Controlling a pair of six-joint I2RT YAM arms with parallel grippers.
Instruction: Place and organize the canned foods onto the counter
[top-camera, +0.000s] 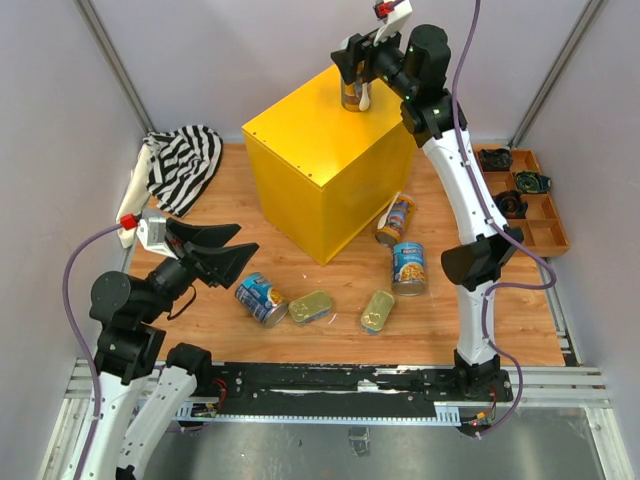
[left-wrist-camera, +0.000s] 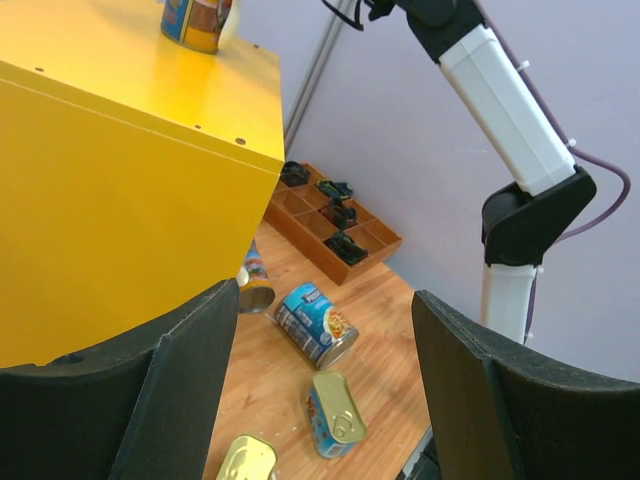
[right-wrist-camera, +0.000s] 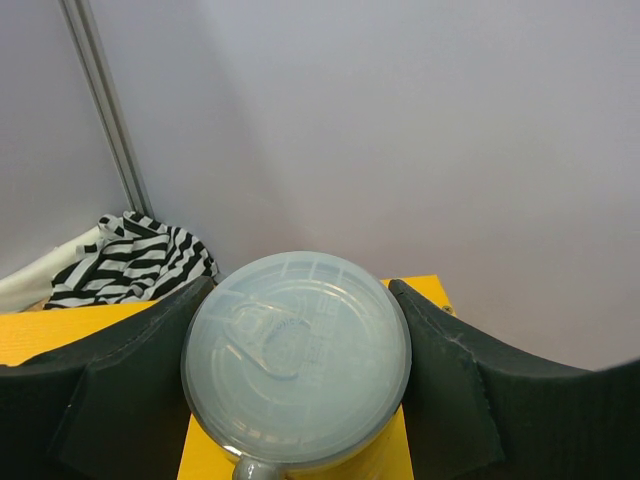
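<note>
The counter (top-camera: 320, 165) is a big yellow box in the middle of the table. On its far corner a tall slim white-lidded can (right-wrist-camera: 295, 358) stands upright, with my right gripper (top-camera: 356, 72) shut on it from the side, one finger on each side of the lid. A second slim can (top-camera: 396, 218) lies at the box's right foot. Two blue-labelled cans (top-camera: 262, 299) (top-camera: 409, 268) and two flat golden tins (top-camera: 311, 306) (top-camera: 377, 311) lie on the wood in front of the box. My left gripper (top-camera: 247, 240) hangs open and empty, left of the nearest blue can.
A striped black-and-white cloth (top-camera: 185, 165) lies at the back left. A brown compartmented tray (top-camera: 545, 225) with small black gadgets sits at the right edge. Grey walls and metal posts close in the table on three sides.
</note>
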